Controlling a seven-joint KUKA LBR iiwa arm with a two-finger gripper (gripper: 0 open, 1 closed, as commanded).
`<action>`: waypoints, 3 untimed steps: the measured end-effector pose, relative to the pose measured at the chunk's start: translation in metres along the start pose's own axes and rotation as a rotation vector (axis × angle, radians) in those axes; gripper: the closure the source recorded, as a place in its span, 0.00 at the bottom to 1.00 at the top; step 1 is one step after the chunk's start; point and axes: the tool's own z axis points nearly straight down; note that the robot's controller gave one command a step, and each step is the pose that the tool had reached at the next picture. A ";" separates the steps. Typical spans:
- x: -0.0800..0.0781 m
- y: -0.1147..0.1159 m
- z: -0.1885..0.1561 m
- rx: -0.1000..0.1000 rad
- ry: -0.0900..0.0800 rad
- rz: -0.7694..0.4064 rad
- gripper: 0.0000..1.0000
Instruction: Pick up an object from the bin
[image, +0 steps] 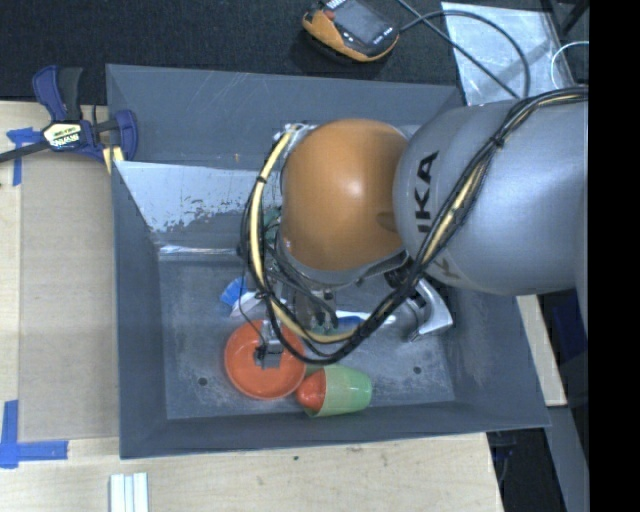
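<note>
My gripper (268, 352) hangs low under the arm's wrist, near the bin's front. Its tip is down on or just above a round orange dish (250, 372) lying on the bin floor; whether it touches the dish I cannot tell. Right beside the dish, to its right, lies a light green cup (343, 391) on its side, with an orange-red piece at its left end. A small blue and white thing (232, 293) lies behind the dish, partly hidden by the wrist's cables.
A shiny silver metal thing lies at the bin floor's right, half under the arm. The arm and its cover hide the middle and back of the floor. The bin's front wall rises just before the dish and cup.
</note>
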 end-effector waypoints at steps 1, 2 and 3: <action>-0.002 -0.001 -0.004 -0.002 -0.008 0.003 0.00; -0.059 -0.021 0.104 -0.001 -0.007 -0.234 0.00; -0.076 -0.016 0.137 -0.002 -0.013 -0.387 0.00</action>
